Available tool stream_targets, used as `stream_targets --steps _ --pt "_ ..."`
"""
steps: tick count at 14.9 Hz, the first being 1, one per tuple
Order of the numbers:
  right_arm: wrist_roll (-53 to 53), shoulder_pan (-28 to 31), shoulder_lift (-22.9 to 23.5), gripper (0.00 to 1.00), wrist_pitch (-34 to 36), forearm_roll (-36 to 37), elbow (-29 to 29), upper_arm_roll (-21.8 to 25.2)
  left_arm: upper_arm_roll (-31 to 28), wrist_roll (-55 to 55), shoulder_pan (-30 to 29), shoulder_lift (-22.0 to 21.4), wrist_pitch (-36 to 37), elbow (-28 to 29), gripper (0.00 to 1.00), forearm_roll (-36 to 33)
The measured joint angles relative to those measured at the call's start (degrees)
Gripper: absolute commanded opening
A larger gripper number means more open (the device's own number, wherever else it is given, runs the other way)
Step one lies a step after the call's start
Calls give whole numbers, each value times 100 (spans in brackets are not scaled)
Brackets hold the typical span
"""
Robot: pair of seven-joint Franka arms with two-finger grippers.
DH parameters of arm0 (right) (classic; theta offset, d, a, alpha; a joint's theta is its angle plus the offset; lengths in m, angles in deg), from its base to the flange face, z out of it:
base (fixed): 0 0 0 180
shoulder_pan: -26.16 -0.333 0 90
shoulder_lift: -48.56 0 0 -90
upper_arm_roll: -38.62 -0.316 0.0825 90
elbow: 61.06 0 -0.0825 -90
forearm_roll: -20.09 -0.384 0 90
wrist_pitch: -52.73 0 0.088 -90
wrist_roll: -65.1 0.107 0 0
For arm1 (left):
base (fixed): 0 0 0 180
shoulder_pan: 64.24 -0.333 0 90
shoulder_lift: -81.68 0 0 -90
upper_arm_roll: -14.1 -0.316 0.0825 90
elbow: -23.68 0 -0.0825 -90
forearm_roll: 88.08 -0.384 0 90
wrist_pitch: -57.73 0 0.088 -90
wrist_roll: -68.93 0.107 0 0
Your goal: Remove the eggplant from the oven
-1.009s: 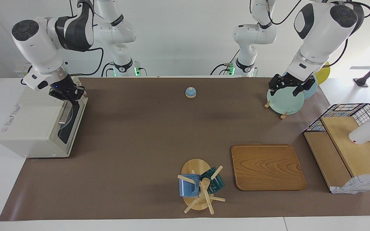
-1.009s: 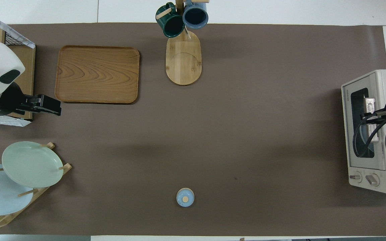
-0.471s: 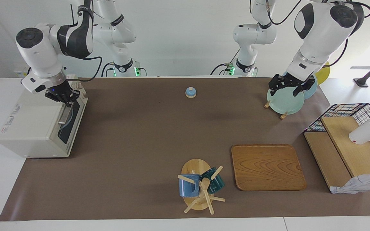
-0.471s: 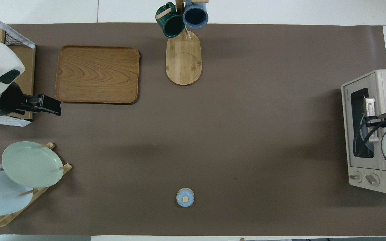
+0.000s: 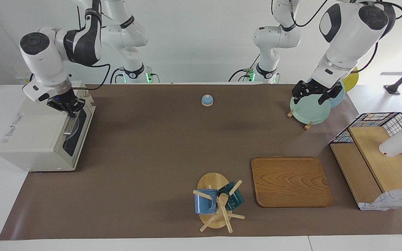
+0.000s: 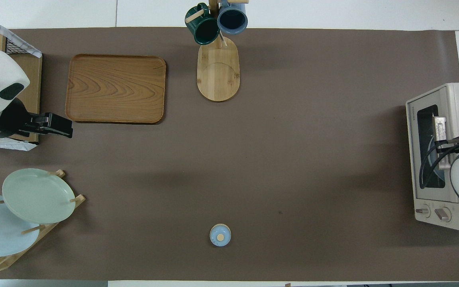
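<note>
The cream-white oven point(image 5: 33, 139) stands at the right arm's end of the table, and its dark glass door point(image 6: 424, 119) is closed. The eggplant is hidden. My right gripper point(image 5: 69, 110) points down at the top edge of the door, at the end of the silver bar handle point(image 5: 69, 126) that lies nearer to the robots. In the overhead view the right gripper point(image 6: 438, 140) lies over the handle point(image 6: 440, 127). My left gripper point(image 5: 313, 96) is open and empty, raised beside the wooden tray, and it waits.
A blue bell point(image 5: 207, 100) sits mid-table near the robots. A mug tree point(image 5: 216, 202) and a wooden tray point(image 5: 290, 181) lie farther out. A rack of plates point(image 5: 309, 109) and a wire basket point(image 5: 379, 120) with a white bottle point(image 5: 398, 143) are at the left arm's end.
My right gripper has shifted a little from in front of the door toward the oven's top edge at the handle. The left arm has not moved.
</note>
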Motion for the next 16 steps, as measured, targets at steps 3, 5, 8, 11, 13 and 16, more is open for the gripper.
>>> stream_targets --steps 3,5,8,11,13,16 --pt "0 3 -5 0 -59 2 50 0 0 0 0 0 -1 0 100 0" --pt "0 3 -7 0 -167 2 79 -1 0 0 0 0 -4 0 100 0" --pt "0 -23 -37 0 -284 3 168 -25 -15 -1 -4 0 -8 0 100 0" --pt "0 -106 -112 0 -443 1 320 -70 -17 -2 -47 0 -12 0 100 0" --pt "8 -153 -128 0 -512 -14 386 -110 -18 -2 -67 0 -18 0 100 0" --pt "20 -246 -93 0 -684 -262 481 -173 -17 -2 -67 -2 -61 -2 100 0"
